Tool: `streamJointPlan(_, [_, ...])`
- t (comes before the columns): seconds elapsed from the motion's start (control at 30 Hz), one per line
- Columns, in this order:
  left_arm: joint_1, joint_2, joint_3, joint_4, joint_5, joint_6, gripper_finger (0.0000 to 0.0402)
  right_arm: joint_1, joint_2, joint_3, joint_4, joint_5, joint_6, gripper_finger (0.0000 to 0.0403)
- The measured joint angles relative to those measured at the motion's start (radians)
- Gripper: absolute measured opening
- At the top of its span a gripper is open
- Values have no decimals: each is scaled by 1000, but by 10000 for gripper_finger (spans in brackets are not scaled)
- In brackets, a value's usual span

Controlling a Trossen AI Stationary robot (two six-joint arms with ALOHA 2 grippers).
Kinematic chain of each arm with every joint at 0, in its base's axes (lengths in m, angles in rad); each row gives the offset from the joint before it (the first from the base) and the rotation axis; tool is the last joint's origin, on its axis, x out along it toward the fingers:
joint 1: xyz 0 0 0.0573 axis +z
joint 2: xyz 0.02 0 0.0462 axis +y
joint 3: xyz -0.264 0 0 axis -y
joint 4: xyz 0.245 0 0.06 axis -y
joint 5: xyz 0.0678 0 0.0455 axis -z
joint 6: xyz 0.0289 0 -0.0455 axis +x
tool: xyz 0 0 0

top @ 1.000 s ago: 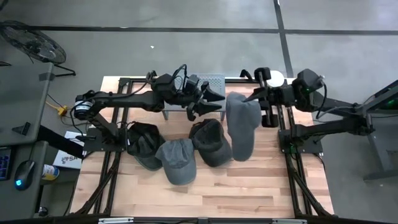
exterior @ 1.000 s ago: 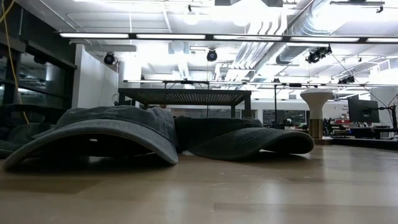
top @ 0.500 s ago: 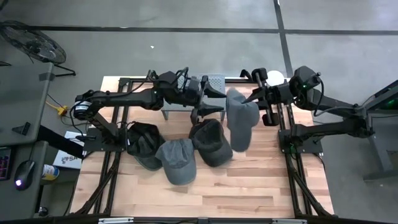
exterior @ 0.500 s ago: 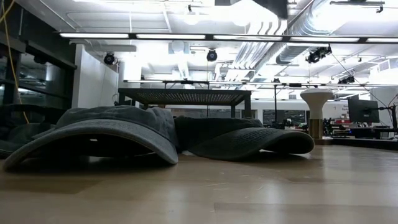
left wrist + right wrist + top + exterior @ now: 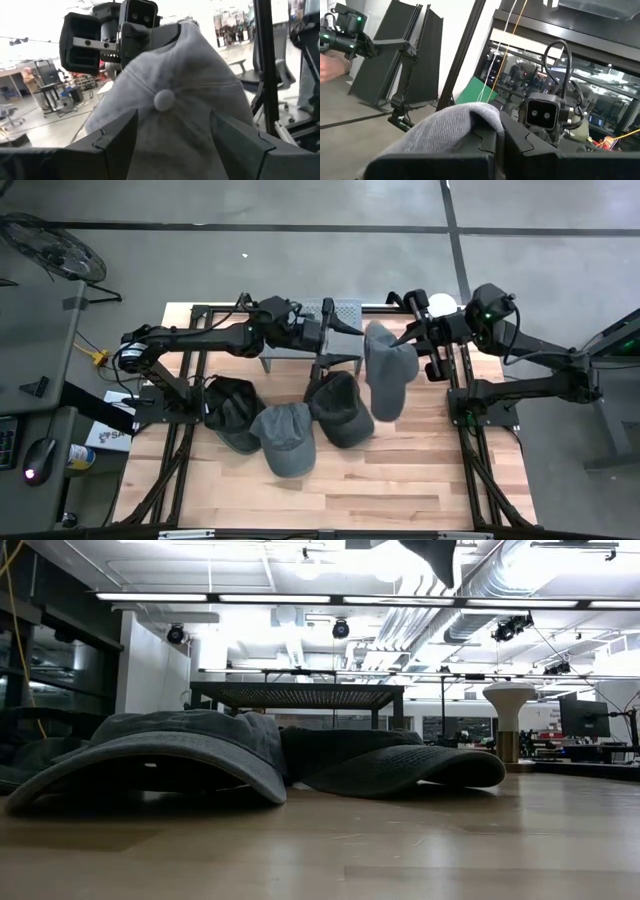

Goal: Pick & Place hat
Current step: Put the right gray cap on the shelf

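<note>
A light grey hat (image 5: 390, 370) hangs in the air over the table's far middle, with my right gripper (image 5: 408, 337) shut on its upper end. Its crown and top button (image 5: 163, 100) face my left gripper (image 5: 352, 346). That gripper is open, held level just left of the hat. Its fingers (image 5: 116, 137) stand on either side of the crown; whether they touch it I cannot tell. The hat's lower tip (image 5: 432, 555) shows at the top of the low view. Three hats lie on the table: black (image 5: 230, 412), grey (image 5: 285, 437) and dark grey (image 5: 340, 408). My right gripper pinches the edge of the hat's crown (image 5: 472, 117) between its two shut fingers (image 5: 520, 145). It reaches in about level from the table's right side. The hat hangs below the hold, crown toward the left arm, clear of the table and of the hats under it.
A metal mesh stand (image 5: 338, 312) sits at the far edge behind the left gripper. A white mushroom-shaped object (image 5: 441, 305) stands at the far right. Black frame rails (image 5: 470, 460) run along both table sides. Bare wood (image 5: 330, 495) lies near the front edge.
My left gripper has rolled about its own axis without leaving its place, and it stays open. The hanging hat's lower end has swung toward the far edge and now dips into the top of the low view.
</note>
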Motion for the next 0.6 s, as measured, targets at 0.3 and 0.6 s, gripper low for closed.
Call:
streamJointPlan(0.3, [1,2,0,6,-42,79,245,0,0,0,-4,0,29,0])
streamJointPlan(0.6, [1,21,-2,17,3,81,245,0,0,0,-17,0,30,0])
